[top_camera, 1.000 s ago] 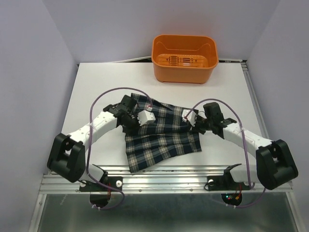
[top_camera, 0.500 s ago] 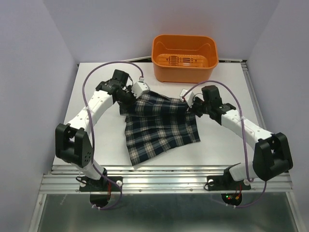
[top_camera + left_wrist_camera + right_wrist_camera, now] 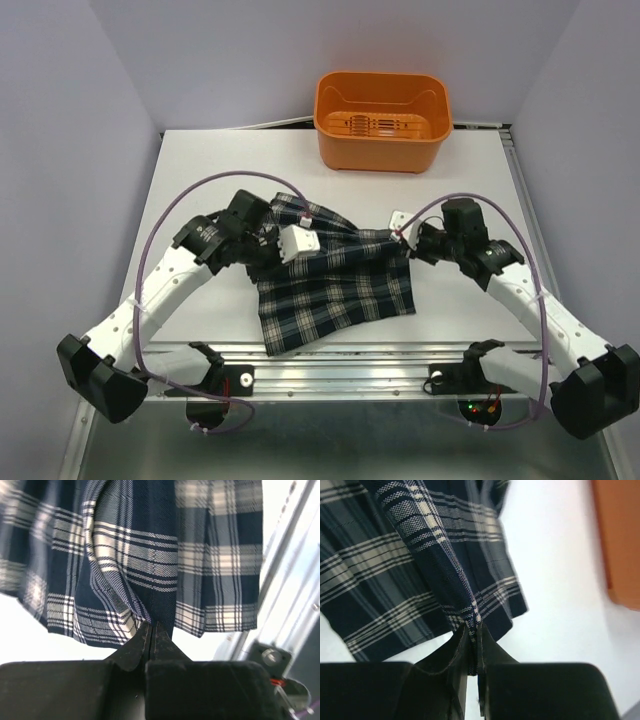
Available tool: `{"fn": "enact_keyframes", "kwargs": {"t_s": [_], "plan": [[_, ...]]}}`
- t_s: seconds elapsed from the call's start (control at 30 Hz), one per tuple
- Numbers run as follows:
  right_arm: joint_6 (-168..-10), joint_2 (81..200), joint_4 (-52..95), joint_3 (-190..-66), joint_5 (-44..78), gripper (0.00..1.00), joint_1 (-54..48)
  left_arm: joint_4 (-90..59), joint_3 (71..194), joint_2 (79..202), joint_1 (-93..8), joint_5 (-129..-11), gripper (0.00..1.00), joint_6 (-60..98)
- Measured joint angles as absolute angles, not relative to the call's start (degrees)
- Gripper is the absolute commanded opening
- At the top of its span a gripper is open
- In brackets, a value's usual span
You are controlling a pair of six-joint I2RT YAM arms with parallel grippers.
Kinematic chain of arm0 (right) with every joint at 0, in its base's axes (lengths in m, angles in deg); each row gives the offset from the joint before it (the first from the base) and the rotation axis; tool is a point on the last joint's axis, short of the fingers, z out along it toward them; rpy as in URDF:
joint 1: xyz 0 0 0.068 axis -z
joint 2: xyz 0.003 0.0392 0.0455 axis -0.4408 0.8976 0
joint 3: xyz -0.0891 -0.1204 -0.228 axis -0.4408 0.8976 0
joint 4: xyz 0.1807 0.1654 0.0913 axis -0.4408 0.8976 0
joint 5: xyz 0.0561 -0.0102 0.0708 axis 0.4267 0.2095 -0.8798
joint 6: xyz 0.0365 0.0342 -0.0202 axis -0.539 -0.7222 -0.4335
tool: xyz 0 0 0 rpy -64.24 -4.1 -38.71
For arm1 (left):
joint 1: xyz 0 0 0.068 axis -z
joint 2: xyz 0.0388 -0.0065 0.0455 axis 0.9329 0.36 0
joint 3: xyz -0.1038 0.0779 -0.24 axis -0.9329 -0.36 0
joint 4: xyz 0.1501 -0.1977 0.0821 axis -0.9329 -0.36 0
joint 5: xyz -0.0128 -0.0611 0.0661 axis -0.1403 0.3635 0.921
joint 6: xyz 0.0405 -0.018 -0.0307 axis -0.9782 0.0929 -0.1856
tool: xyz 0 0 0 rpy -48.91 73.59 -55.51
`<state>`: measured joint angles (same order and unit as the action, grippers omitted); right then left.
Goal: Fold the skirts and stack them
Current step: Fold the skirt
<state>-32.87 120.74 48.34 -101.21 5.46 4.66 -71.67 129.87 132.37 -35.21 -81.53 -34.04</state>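
Note:
One plaid skirt (image 3: pixel 335 275) in navy and white hangs between my two grippers over the middle of the table, its lower part draped down toward the near edge. My left gripper (image 3: pixel 272 240) is shut on its left upper edge; the left wrist view shows the cloth (image 3: pixel 150 565) pinched in my closed left gripper (image 3: pixel 152 627). My right gripper (image 3: pixel 405 238) is shut on the right upper edge; the right wrist view shows a fold of plaid (image 3: pixel 435 550) clamped in my right gripper (image 3: pixel 472 630). I see no other skirt.
An orange plastic basket (image 3: pixel 381 120) stands at the far edge of the white table (image 3: pixel 200 190). A metal rail (image 3: pixel 340 375) runs along the near edge. Purple cables loop over both arms.
Both grippers have moved back toward the near side, still holding the skirt's upper edge. The skirt still covers about the same stretch of the table.

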Motion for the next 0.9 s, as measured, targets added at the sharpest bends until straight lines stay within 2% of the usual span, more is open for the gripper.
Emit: {"fn": "enact_keyframes", "kwargs": {"t_s": [0.03,0.07,0.1,0.17,0.2,0.23,0.3,0.43,0.57,0.6,0.67,0.73,0.77,0.8,0.83,0.87,0.9], "plan": [[-32.4,119.8,48.7,-99.6,4.9,0.07,4.4,-71.9,128.1,131.4,-34.5,-81.6,0.0,-34.0],[-31.8,118.6,48.9,-97.2,4.3,0.2,3.6,-71.9,125.5,130.6,-33.3,-81.7,0.05,-34.0],[-31.4,117.7,49.0,-94.5,3.9,0.46,2.6,-71.0,122.3,130.1,-31.8,-81.1,0.13,-34.0],[-30.9,116.4,50.1,-90.3,3.3,0.63,0.1,-70.3,117.3,130.6,-29.8,-80.3,0.32,-34.1],[-30.3,115.4,51.6,-87.9,3.6,0.74,-2.1,-70.0,114.5,131.0,-28.7,-79.5,0.49,-34.0],[-29.9,114.2,52.9,-86.0,3.5,0.75,-3.7,-70.1,112.9,131.4,-28.1,-79.1,0.55,-34.3],[-29.7,112.2,54.5,-84.2,3.6,0.73,-5.3,-71.2,111.1,131.9,-27.6,-77.8,0.98,-34.9],[-30.0,107.6,52.8,-83.8,7.5,0.62,-5.6,-71.6,113.4,131.4,-27.6,-76.9,0.98,-35.0],[-32.9,111.3,50.8,-87.3,10.8,0.56,-5.6,-71.1,118.8,131.4,-27.6,-76.3,0.96,-34.5],[-34.4,114.5,50.1,-90.4,11.5,0.55,-5.6,-70.1,120.2,131.4,-27.6,-76.3,0.85,-33.9],[-37.0,118.2,48.7,-94.3,11.8,0.55,-5.6,-68.6,121.3,131.9,-27.9,-76.6,0.72,-32.9],[-39.9,123.6,46.3,-99.4,11.8,0.52,-5.6,-66.9,121.5,133.6,-28.8,-77.6,0.7,-31.4],[-40.8,125.7,45.7,-101.3,11.5,0.5,-5.6,-66.1,121.5,135.1,-29.2,-78.0,0.65,-30.5],[-41.8,128.3,44.5,-103.2,11.1,0.48,-5.6,-65.5,121.5,136.5,-29.4,-78.1,0.62,-30.1],[-42.5,130.8,43.7,-104.5,10.4,0.41,-5.6,-64.6,121.5,138.5,-29.8,-78.2,0.59,-29.4],[-43.0,132.7,43.3,-105.3,10.1,0.37,-5.6,-63.2,121.5,141.3,-30.5,-78.3,0.51,-28.8],[-43.6,135.6,42.8,-106.1,9.6,0.32,-5.6,-62.3,121.5,143.7,-31.2,-78.2,0.46,-28.3]]}}
